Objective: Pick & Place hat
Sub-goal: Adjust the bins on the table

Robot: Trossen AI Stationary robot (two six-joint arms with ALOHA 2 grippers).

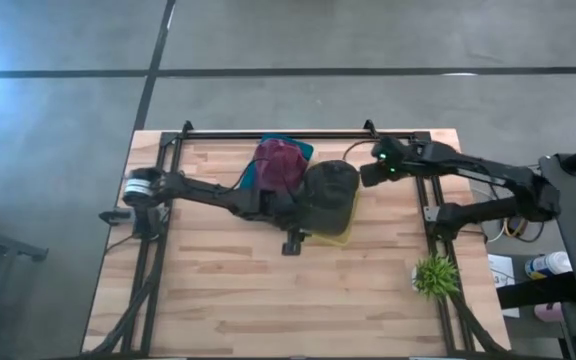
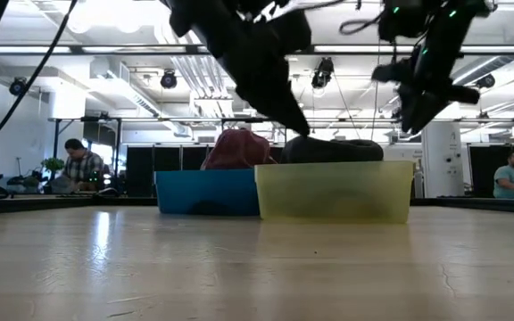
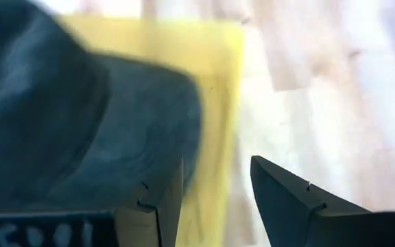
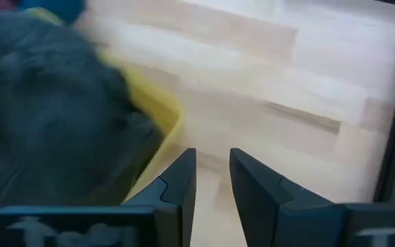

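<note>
**A dark hat sits in the yellow bin**

In the low view, the bare wooden counter (image 2: pixel 257 267) fills the bottom of the picture. Past it, in the middle, stands a yellow bin (image 2: pixel 335 191). A blue bin (image 2: pixel 205 193) stands touching it on its left side.

A dark hat (image 2: pixel 333 149) lies in the yellow bin and sticks up over the rim. A dark red hat (image 2: pixel 237 150) sits in the blue bin.

In the high view, the left gripper (image 1: pixel 291 215) is in the middle of the picture, at the left edge of the dark hat. Its fingers (image 3: pixel 290 199) are spread apart and hold nothing. One finger is right by the hat's edge, over the yellow bin.

The right gripper (image 1: pixel 368 172) is up in the air, in the upper right of the middle, just beside the dark hat but not touching it. Its fingers (image 4: pixel 177 182) have only a thin gap between them, and nothing is in that gap.

A small green plant (image 1: pixel 435 274) stands on the counter at the lower right, well apart from the bins.

Far back in the room, a person (image 2: pixel 82 166) sits at the left and another person (image 2: pixel 513 177) is at the right edge.
</note>
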